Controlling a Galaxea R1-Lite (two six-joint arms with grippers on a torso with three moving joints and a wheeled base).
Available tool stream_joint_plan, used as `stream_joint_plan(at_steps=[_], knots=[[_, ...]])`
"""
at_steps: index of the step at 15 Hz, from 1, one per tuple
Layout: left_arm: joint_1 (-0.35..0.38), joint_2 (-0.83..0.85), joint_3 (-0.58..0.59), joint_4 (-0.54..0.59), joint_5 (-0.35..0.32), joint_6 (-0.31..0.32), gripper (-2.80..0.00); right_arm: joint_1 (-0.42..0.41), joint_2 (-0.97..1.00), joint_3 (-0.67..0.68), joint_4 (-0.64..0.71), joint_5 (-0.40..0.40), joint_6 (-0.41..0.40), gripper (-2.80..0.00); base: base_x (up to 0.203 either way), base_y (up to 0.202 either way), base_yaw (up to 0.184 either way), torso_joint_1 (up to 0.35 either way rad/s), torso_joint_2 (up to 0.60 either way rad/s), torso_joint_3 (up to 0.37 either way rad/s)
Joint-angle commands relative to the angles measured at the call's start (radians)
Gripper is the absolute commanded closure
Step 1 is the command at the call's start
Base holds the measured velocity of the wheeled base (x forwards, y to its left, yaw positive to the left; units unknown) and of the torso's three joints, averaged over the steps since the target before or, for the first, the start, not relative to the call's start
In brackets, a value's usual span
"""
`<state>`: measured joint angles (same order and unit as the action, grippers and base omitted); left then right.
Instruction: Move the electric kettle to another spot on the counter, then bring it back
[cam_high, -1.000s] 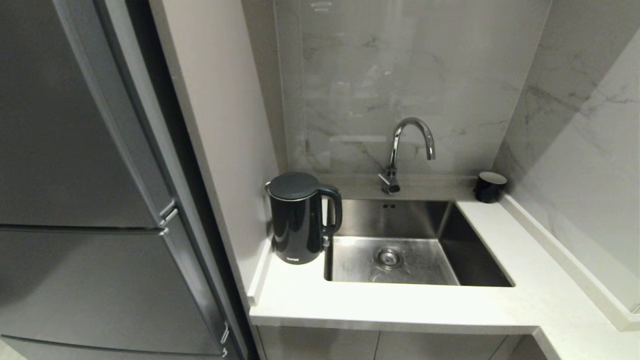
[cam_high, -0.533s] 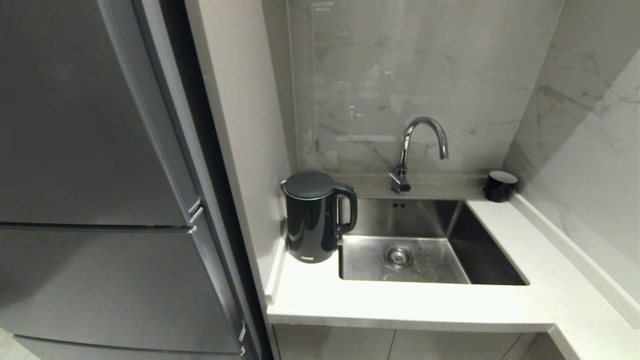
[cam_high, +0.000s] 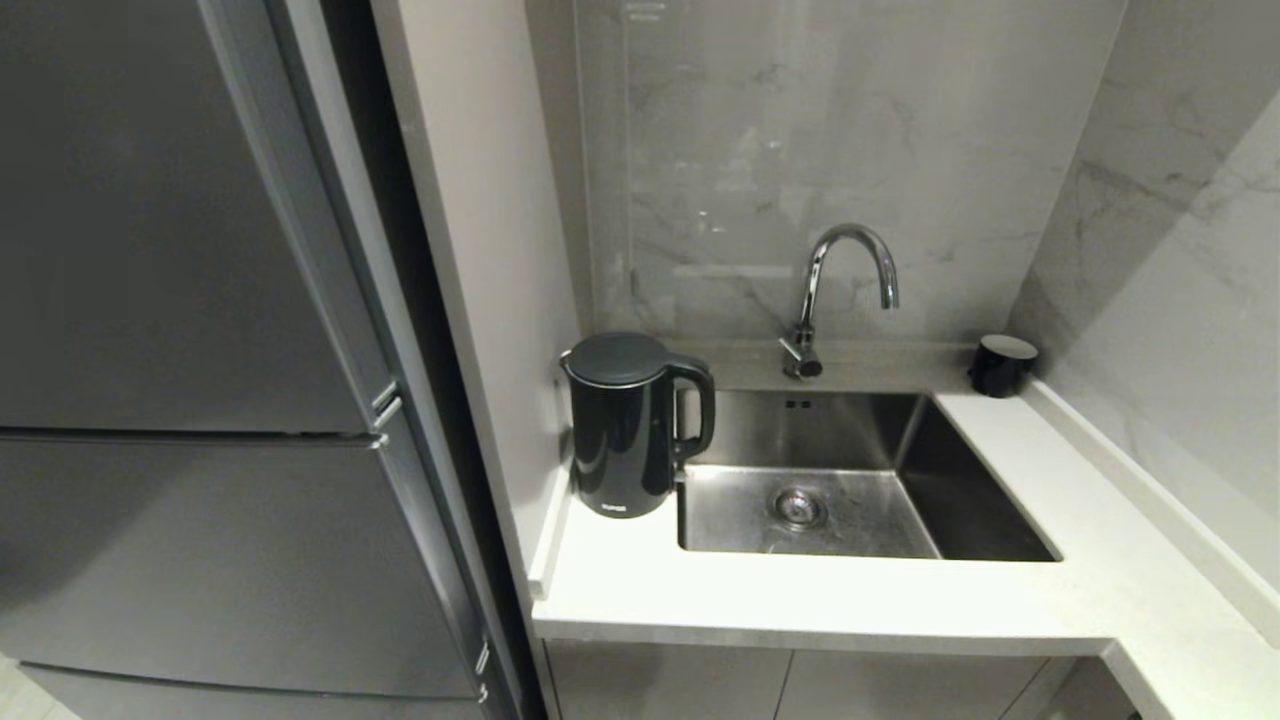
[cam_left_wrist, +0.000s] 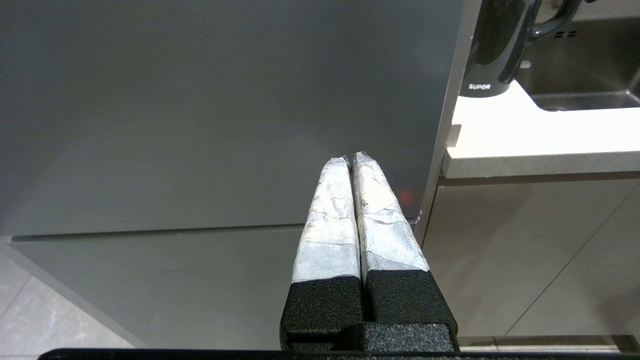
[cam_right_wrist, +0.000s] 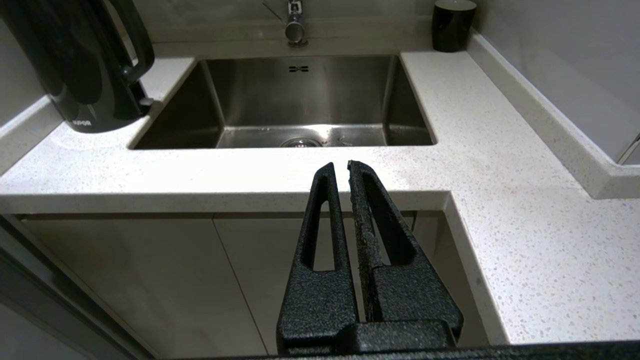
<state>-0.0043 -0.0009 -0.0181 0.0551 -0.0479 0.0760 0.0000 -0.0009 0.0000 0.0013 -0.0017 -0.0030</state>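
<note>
Head view: electric kettle (cam_high: 628, 425) stands untouched left of centre on the surface (cam_high: 820, 600); I must reach it. Left claw (cam_left_wrist: 352, 159), right claw (cam_right_wrist: 340, 170) together, empty.

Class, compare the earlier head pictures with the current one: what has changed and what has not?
Only the camera moved: the whole scene slid right, then slightly up. The kettle stands in the same spot on the counter, left of the sink, untouched. Nothing was gripped or released.
</note>
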Motion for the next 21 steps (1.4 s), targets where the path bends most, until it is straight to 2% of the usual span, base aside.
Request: stream_joint_plan(at_steps=[1,21], knots=[[0.000,0.002,0.000,0.002,0.000,0.001,0.00,0.000,0.001,0.000,0.000,0.000,0.000,0.00,0.000,0.000,0.000,-0.144,0.31,0.188],[0.000,0.002,0.000,0.002,0.000,0.001,0.00,0.000,0.001,0.000,-0.001,0.000,0.000,0.00,0.000,0.000,0.000,-0.132,0.34,0.206]])
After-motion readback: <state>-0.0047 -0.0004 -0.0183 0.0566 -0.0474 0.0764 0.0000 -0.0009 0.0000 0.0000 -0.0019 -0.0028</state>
